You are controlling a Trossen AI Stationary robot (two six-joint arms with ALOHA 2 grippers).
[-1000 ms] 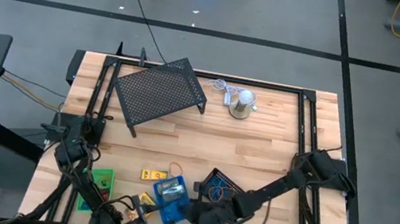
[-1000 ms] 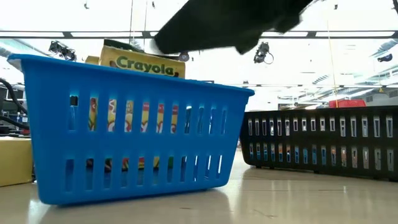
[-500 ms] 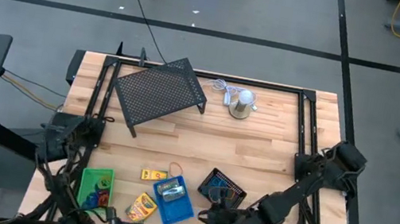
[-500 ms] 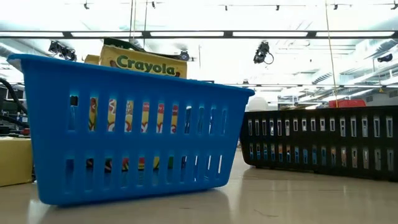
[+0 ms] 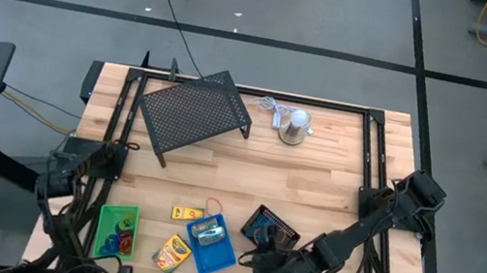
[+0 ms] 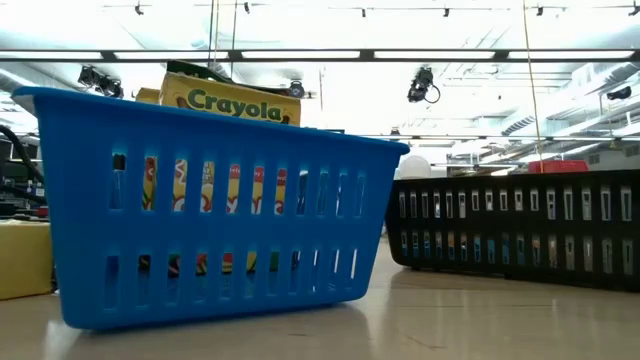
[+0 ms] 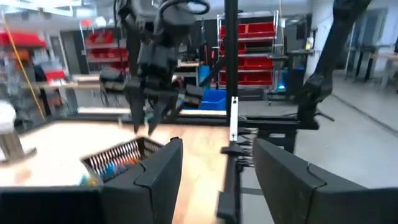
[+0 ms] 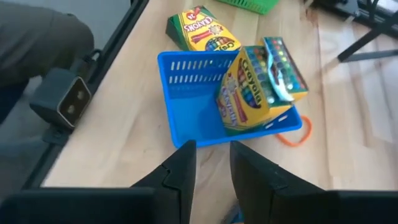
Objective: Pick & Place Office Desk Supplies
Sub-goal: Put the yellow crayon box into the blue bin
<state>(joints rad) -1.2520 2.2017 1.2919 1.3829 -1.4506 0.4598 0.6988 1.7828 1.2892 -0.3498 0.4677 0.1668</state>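
Two crayon boxes are sitting in the slotted blue plastic tray (image 8: pixel 205 118), leaning on its rim, on the wooden desk (image 5: pixel 315 182). I am hovering my right end effector (image 8: pixel 211 163) beside it, fingers parted and empty; my left end effector (image 7: pixel 214 168) is on the move, half open and closing. Next, I judge, comes the loose cardboard crayon box (image 5: pixel 171 254).

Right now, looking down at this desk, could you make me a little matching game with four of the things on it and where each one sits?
Things:
1. crayon box
2. green tray
3. black mesh rack
4. silver dome

Places:
A. far edge, right of the middle
B. near left corner
C. inside the blue tray
D. far side, left of the dome

Pairs: 1-C, 2-B, 3-D, 4-A
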